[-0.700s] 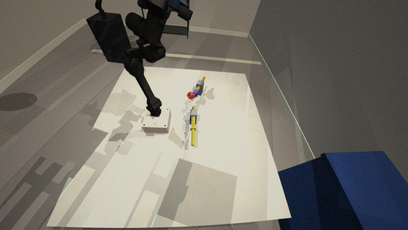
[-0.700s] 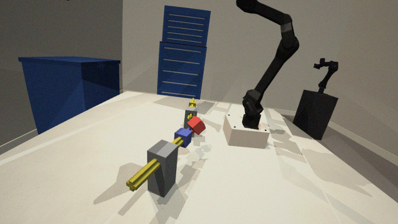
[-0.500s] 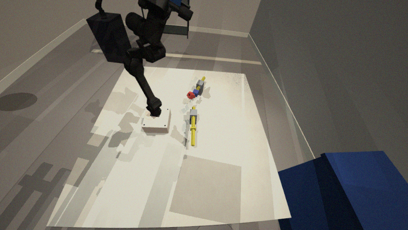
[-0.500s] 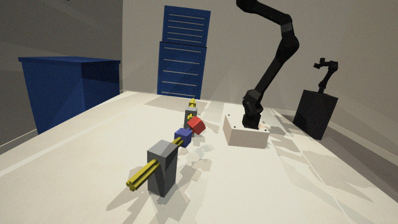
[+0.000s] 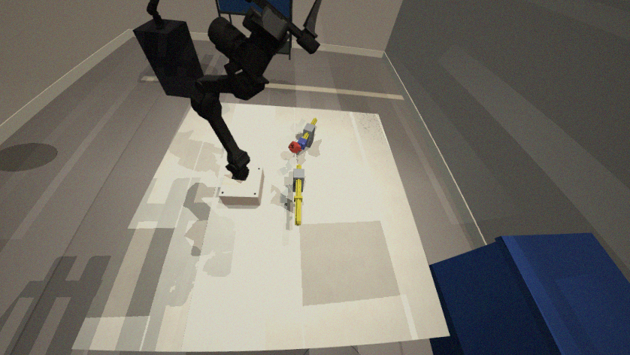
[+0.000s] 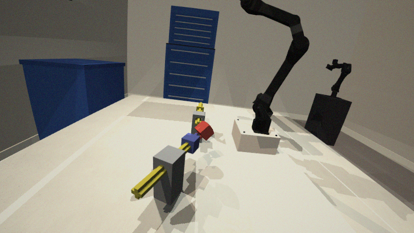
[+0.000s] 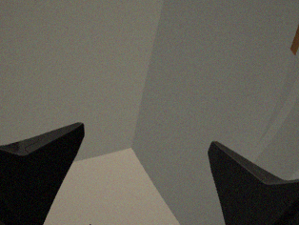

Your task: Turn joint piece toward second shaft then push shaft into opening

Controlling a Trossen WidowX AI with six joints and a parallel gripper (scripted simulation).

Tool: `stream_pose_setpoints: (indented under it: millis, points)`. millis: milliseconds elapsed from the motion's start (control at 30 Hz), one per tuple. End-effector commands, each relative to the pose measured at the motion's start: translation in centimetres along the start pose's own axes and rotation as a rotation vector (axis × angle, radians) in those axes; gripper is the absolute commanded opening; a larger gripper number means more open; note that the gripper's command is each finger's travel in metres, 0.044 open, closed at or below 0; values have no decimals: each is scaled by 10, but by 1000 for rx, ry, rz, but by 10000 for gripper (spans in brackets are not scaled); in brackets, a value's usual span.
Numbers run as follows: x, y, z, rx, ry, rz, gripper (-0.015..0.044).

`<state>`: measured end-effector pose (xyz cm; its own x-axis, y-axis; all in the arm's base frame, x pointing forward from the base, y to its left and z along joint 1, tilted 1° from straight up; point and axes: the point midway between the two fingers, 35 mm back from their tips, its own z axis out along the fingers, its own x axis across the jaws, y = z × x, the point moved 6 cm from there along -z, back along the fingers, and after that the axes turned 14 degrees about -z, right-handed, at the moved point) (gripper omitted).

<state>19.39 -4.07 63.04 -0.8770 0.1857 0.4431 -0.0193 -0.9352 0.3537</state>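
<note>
The red joint piece (image 5: 294, 147) (image 6: 204, 130) sits tilted on its hinge beside the blue piece (image 5: 302, 142) (image 6: 190, 142) on the first yellow shaft (image 5: 313, 121) (image 6: 149, 181). That shaft passes through a grey block (image 5: 309, 128) (image 6: 169, 159). In the top view a dark cross-shaped opening shows in the red piece, turned off the second shaft's line toward the arm base side. The second yellow shaft (image 5: 298, 207) (image 6: 200, 108) runs through its own grey block (image 5: 298, 174) (image 6: 198, 113), its near end apart from the red piece. My gripper (image 7: 149, 139) is open and empty, raised high away from both shafts.
The arm stands on a pale base box (image 5: 240, 198) (image 6: 255, 143) beside the shafts. A blue cabinet (image 5: 485, 299) (image 6: 58, 95) stands at the table's side. A black pedestal (image 5: 169, 57) (image 6: 327, 118) with another small arm stands beyond the table (image 5: 246, 308) (image 6: 86, 173).
</note>
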Motion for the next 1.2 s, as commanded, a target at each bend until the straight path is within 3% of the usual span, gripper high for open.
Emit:
stream_pose_setpoints:
  millis: [0,600,1167]
  points:
    - [-15,-1,1,-18,-52,-8,440]
    - [-92,-32,-6,6,-350,19,440]
    - [-159,-83,-25,161,-666,-13,440]
